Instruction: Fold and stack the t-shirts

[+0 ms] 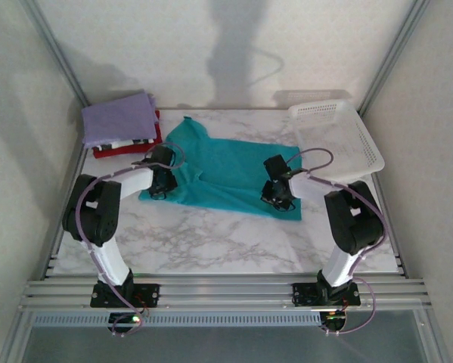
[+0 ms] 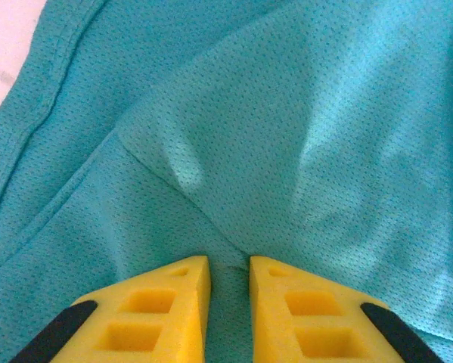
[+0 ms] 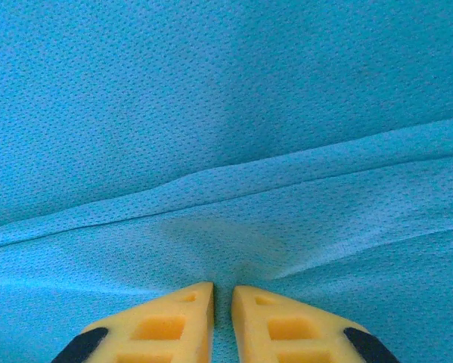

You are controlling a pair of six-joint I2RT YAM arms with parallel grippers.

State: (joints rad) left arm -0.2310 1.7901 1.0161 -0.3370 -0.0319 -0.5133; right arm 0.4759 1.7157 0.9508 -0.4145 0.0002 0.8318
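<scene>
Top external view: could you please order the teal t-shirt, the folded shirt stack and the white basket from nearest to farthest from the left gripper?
1. teal t-shirt, directly under the left gripper, mid-table.
2. folded shirt stack, at the far-left corner.
3. white basket, at the far-right side, across the table.

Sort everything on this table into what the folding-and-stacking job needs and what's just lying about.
Job:
- spread-out teal mesh t-shirt
- folded lavender cloth t-shirt
- folded black-and-white patterned t-shirt
- folded red cloth t-shirt

Lying about:
- white perforated plastic basket
</scene>
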